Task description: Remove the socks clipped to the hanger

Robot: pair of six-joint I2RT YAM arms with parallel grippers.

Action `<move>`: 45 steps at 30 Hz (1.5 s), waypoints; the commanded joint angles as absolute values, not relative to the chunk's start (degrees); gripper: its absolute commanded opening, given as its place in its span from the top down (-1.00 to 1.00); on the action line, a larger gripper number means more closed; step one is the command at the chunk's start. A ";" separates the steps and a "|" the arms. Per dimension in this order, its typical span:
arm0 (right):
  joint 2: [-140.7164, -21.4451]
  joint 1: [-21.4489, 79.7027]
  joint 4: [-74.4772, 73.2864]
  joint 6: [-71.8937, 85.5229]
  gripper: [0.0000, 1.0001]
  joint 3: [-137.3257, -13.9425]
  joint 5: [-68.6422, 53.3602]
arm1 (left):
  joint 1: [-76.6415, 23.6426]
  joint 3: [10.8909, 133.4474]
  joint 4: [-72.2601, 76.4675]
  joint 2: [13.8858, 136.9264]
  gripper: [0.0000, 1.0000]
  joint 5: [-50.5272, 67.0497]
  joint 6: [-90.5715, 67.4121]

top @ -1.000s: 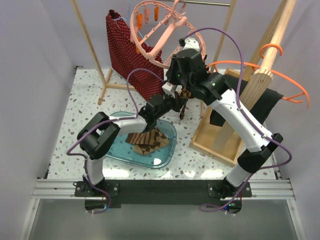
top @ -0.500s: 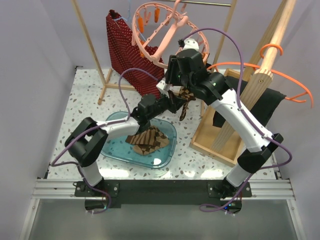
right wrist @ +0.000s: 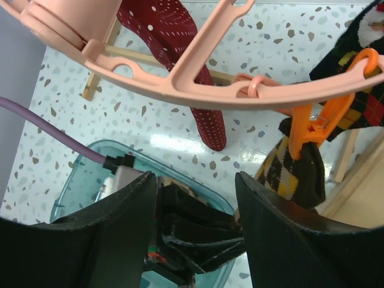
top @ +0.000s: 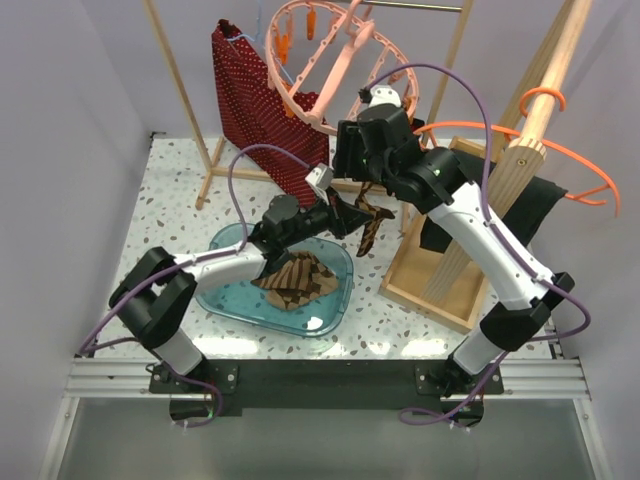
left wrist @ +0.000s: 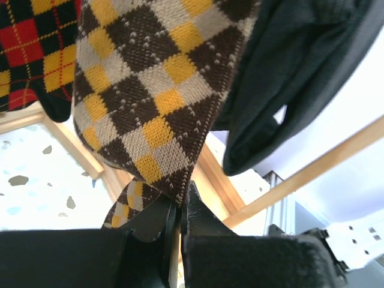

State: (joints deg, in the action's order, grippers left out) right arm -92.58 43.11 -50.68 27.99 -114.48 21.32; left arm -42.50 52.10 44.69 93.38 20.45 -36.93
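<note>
One checkered sock hangs from an orange peg on the hanger, its middle pinched in the left gripper, black cloth just beside. Right gripper gapes empty below the ring; the left arm hides part of the tray.

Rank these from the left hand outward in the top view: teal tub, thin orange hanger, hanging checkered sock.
1. hanging checkered sock: pinched in the left hand, right at its tips.
2. teal tub: just below and left of the hand.
3. thin orange hanger: far right of the view, well beyond the other two.
</note>
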 commanded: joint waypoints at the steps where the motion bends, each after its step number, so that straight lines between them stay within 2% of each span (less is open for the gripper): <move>1: -88.24 43.33 -53.96 26.11 -0.19 -114.35 23.10 | -42.28 51.42 46.67 89.04 1.00 22.67 -38.41; 14: -90.44 43.16 -58.63 24.70 -0.19 -118.39 36.12 | -42.28 49.31 43.51 83.50 1.00 23.55 -37.97; 31: -93.51 41.57 -55.20 24.87 -0.19 -123.40 30.50 | -42.28 48.51 38.06 76.29 1.00 23.99 -37.09; 45: -94.40 41.22 -53.62 25.58 -0.19 -120.94 29.53 | -42.36 47.11 34.98 70.84 1.00 23.55 -36.83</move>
